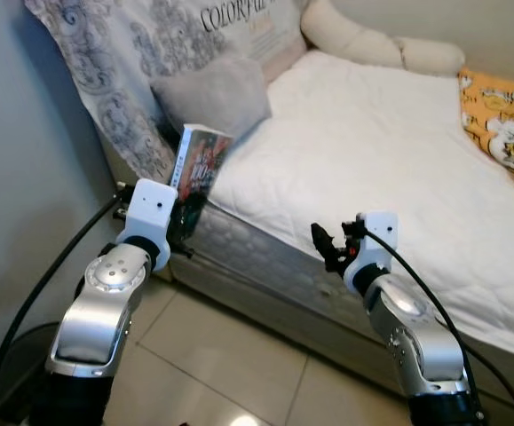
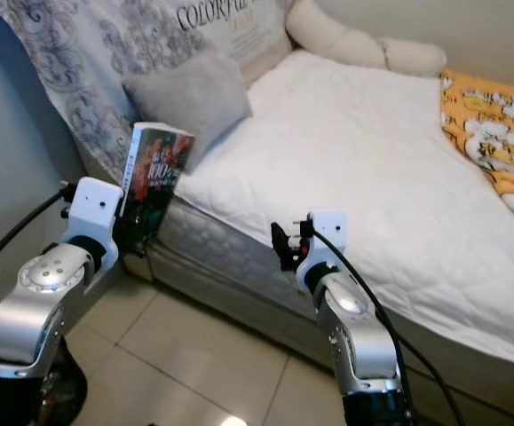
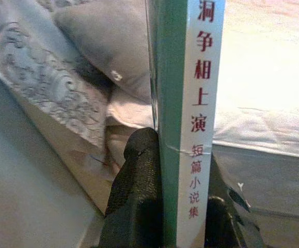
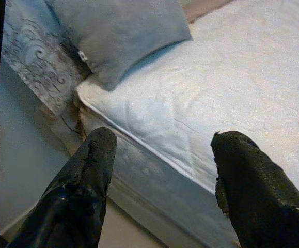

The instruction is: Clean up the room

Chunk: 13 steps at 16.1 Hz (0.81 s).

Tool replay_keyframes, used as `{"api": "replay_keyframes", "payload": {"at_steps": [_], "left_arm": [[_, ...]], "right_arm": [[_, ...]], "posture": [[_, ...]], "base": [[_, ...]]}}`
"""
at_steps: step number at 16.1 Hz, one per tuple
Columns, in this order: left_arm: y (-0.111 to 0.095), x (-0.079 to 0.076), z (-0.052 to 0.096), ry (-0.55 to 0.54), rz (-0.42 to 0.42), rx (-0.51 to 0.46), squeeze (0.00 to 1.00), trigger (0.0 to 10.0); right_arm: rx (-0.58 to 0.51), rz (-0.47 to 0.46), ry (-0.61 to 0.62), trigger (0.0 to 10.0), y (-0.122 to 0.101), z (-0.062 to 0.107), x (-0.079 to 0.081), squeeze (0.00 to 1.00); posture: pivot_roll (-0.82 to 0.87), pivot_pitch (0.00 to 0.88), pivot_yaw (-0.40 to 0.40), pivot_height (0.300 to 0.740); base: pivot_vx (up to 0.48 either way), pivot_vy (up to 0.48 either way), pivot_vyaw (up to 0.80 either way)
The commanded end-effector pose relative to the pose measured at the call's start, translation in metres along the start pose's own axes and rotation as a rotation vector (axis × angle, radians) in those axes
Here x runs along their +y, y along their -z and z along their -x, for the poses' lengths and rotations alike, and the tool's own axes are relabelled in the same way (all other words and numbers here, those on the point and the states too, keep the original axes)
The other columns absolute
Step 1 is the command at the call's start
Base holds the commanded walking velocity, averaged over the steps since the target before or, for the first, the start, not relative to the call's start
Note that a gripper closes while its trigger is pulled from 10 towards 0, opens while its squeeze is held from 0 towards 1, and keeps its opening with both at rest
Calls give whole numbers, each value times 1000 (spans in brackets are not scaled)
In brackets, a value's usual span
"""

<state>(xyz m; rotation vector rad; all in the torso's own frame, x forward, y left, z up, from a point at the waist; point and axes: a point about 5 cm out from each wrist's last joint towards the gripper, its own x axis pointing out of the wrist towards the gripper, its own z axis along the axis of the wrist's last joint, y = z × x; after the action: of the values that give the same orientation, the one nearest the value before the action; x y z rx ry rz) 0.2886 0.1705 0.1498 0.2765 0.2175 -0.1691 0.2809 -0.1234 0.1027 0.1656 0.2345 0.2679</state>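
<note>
A bed with a white quilted mattress cover (image 1: 381,169) is seen against a grey wall (image 1: 17,133). At its head a grey pillow (image 1: 214,93) is propped on a patterned cloth (image 1: 114,53) — beside it, a cream bolster (image 1: 372,44). An orange printed blanket (image 1: 505,124) is laid at the far edge — pale floor tiles (image 1: 221,373) are seen below.

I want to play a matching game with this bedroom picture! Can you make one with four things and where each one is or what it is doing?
Things:
1. paperback book with a white and green spine
2. grey square cushion
3. orange patterned blanket
4. right gripper

Places or states:
A. open, holding nothing
B. far side of the white mattress
C. clamped upright in the left gripper
D. leaning at the head of the bed

Pairs: 1-C, 2-D, 3-B, 4-A
</note>
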Motion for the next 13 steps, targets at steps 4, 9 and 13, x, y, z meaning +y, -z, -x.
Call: {"api": "replay_keyframes", "payload": {"at_steps": [4,9,13], "left_arm": [[-8,9,3,-37,-5,-32,0,10000],[-7,9,3,-41,0,-24,0,10000],[-8,9,3,-40,-9,-25,0,10000]], "right_arm": [[-2,9,-25,10000,0,-1,6,0],[0,9,-26,10000,1,-1,7,0],[-2,11,-25,10000,1,-1,7,0]], "posture": [[-23,0,-41,740],[-23,0,-38,740],[-21,0,-36,740]], "base": [[322,0,0],[319,0,0],[318,0,0]]}}
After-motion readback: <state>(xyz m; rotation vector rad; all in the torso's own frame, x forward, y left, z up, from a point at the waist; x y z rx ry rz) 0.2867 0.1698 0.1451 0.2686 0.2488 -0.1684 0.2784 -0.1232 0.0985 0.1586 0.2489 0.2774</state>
